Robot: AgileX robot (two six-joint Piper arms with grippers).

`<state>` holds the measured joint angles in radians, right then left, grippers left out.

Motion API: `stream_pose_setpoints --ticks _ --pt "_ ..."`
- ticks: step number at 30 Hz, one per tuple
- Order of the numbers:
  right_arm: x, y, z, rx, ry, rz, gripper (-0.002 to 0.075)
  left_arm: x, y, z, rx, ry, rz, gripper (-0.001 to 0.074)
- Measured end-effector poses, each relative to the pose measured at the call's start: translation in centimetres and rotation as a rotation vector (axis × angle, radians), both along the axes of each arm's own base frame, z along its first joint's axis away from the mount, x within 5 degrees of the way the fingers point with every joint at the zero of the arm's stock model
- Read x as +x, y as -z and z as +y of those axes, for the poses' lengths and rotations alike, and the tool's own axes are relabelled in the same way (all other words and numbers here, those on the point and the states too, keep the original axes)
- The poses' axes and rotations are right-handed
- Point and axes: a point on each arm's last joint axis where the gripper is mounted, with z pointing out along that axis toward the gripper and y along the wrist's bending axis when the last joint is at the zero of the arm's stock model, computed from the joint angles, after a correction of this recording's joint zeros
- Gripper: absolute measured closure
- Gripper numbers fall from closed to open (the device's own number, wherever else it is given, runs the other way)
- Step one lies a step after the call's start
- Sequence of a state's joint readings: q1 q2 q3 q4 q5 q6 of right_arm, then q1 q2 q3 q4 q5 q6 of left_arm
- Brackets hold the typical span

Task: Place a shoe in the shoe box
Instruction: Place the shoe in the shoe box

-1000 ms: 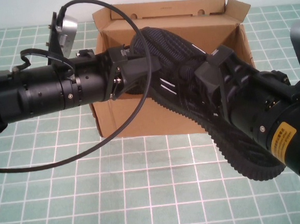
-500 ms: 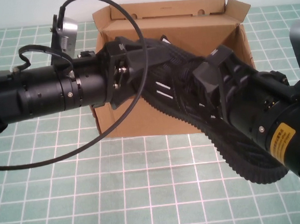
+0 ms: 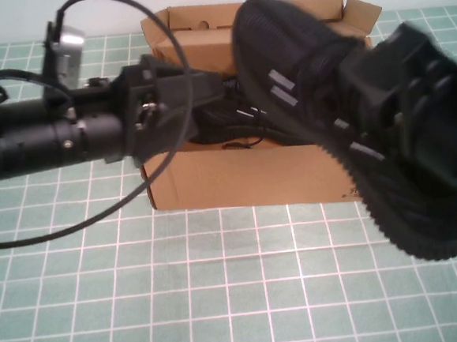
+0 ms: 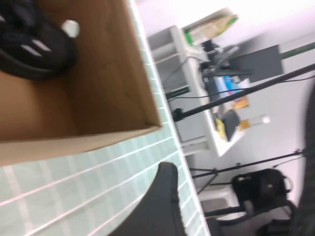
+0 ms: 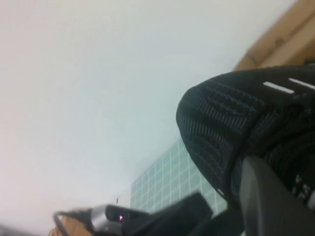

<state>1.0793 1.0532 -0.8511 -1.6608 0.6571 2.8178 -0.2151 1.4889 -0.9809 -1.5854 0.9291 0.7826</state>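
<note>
Gripping a black knit shoe [image 3: 342,106] around its middle, the right gripper [image 3: 400,86] holds it raised above the right part of the open cardboard shoe box [image 3: 244,170], tilted so that the toe points up and far-left while the ridged sole runs down toward the near right. The fingers are clamped on the shoe. The left gripper [image 3: 199,102] reaches in from the left over the box's left part, beside the shoe; its fingers are wide apart. Inside the box, the left wrist view shows another dark shoe [image 4: 34,46] lying against a wall. The box stands on the bench [image 3: 223,298], which is covered by a green gridded mat.
</note>
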Motion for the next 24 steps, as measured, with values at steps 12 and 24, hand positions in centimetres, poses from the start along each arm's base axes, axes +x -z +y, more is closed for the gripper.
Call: stream_pose_setpoints --ticks 12,24 --pt "-1.2 -2.1 -2.5 -0.2 0.007 -0.176 0.0724 0.3 -0.2 5.6 0.008 0.036 -0.048 0.0636" --pt "2.0 -3.3 -4.2 -0.264 -0.045 -0.194 0.0724 -3.6 -3.7 7.0 0.233 0.061 -0.299 0.0736"
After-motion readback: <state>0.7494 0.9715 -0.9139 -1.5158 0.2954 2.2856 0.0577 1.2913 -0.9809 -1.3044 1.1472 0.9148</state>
